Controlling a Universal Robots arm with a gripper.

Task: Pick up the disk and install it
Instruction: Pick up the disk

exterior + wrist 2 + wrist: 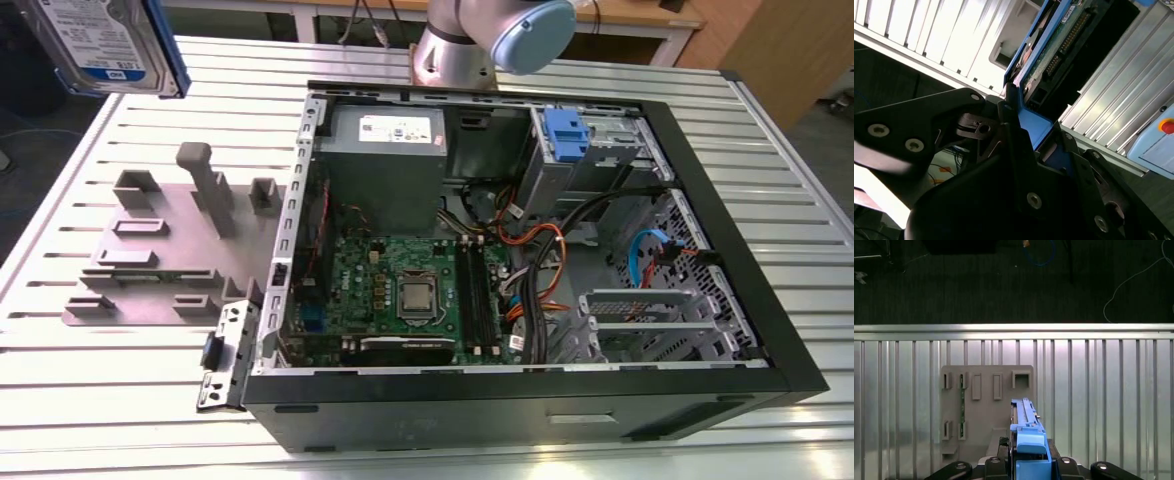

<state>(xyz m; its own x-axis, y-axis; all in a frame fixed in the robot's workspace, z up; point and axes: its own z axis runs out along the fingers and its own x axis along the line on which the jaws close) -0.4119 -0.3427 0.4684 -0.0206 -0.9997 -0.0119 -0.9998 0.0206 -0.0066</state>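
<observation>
Blue-edged disk [100,40] aloft, grey fixture [180,250] beneath, case [467,410] nearby

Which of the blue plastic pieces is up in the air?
The blue-framed disk, at the exterior view's upper left, held aloft, gripper jaws shut on it; the blue latch sits inside the computer case.

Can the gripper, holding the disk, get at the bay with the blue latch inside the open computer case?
Probably yes. The gripper holds the disk clear of the case, whose side is off, and nothing covers the bay; orange cables lie beside it.
</observation>
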